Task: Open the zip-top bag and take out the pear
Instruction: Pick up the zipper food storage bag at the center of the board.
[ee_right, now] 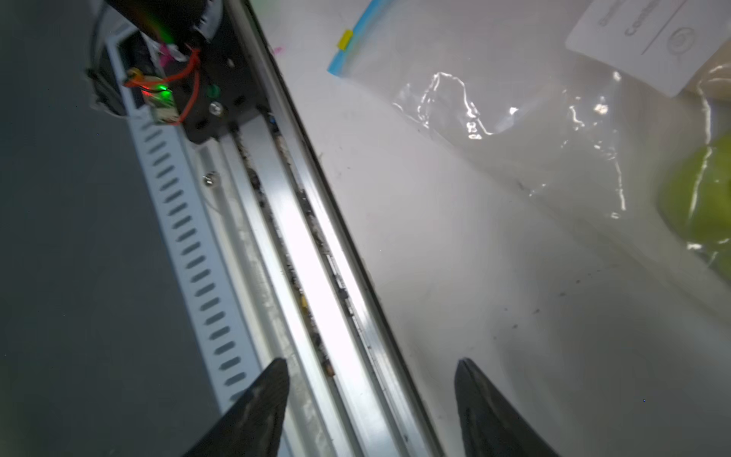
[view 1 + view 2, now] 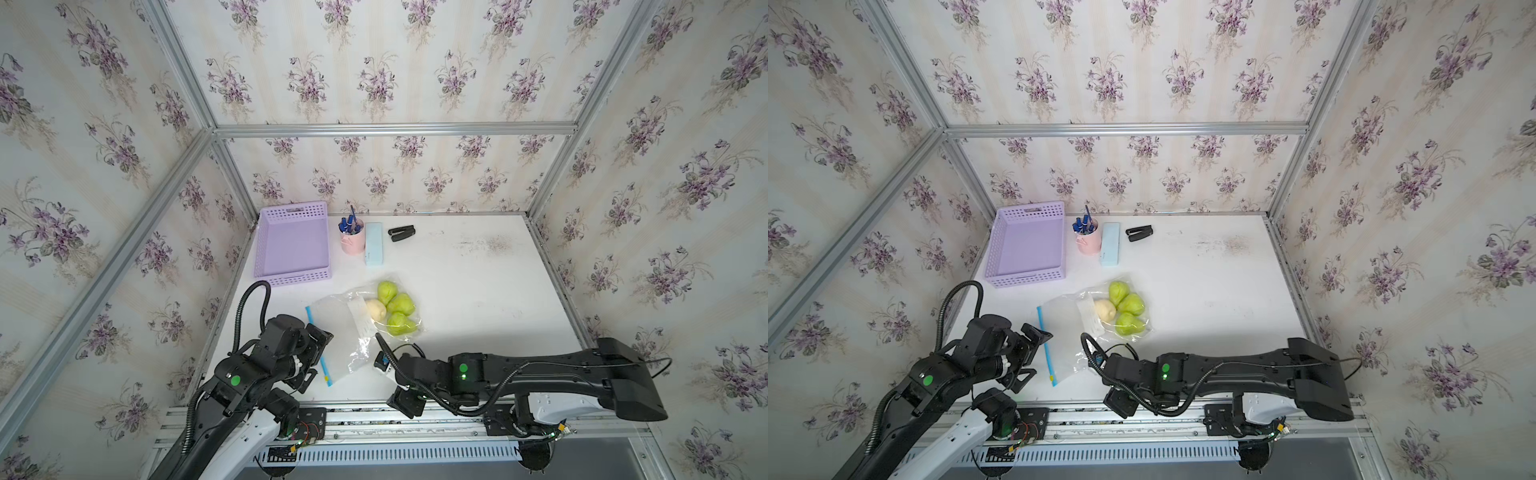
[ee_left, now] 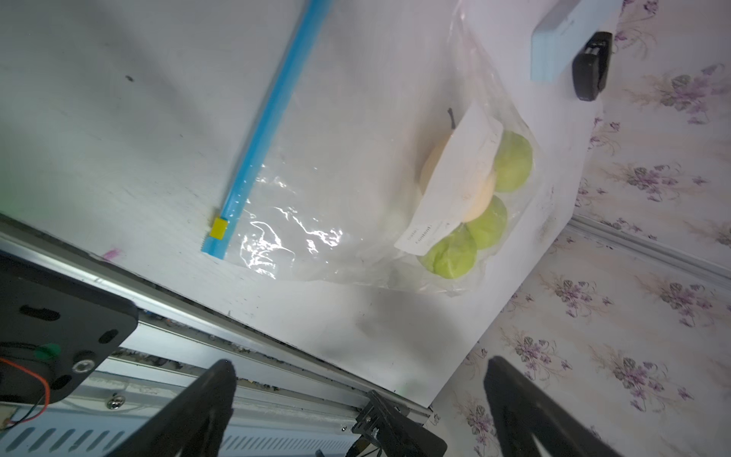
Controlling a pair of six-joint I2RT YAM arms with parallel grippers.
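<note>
Top views both show my left end effector (image 2: 313, 357) at the left edge of the zip-top bag (image 2: 338, 324), over its blue zip strip (image 2: 326, 371). In my left wrist view its two fingers (image 3: 205, 403) are spread wide. Nothing is between them, and the bag lies out past the fingertips.

The bag lies flat on the white bench (image 2: 478, 291). The zip strip runs straight down the bag's left side. It has a small yellow tab (image 3: 218, 228) at the end nearest the front rail. The middle of the bag is clear, crinkly and shiny.

A white label (image 3: 451, 186) sits on the bag, toward its right side. Partly under the label, inside the bag, is a pale yellow pear (image 2: 375, 309) with a dark stem. Three green fruits (image 2: 401, 304) are packed next to the pear at the bag's right end.

Behind the bag, from left to right, stand a purple basket (image 2: 299, 276), a pink cup (image 2: 353, 245) with blue pens, a light-blue box (image 2: 373, 243) and a black stapler (image 2: 402, 233).

My right end effector (image 1: 370, 362) is just in front of the bag, over the front edge of the bench. Its fingers (image 1: 253, 407) are apart too. They hold nothing and do not touch the bag.
</note>
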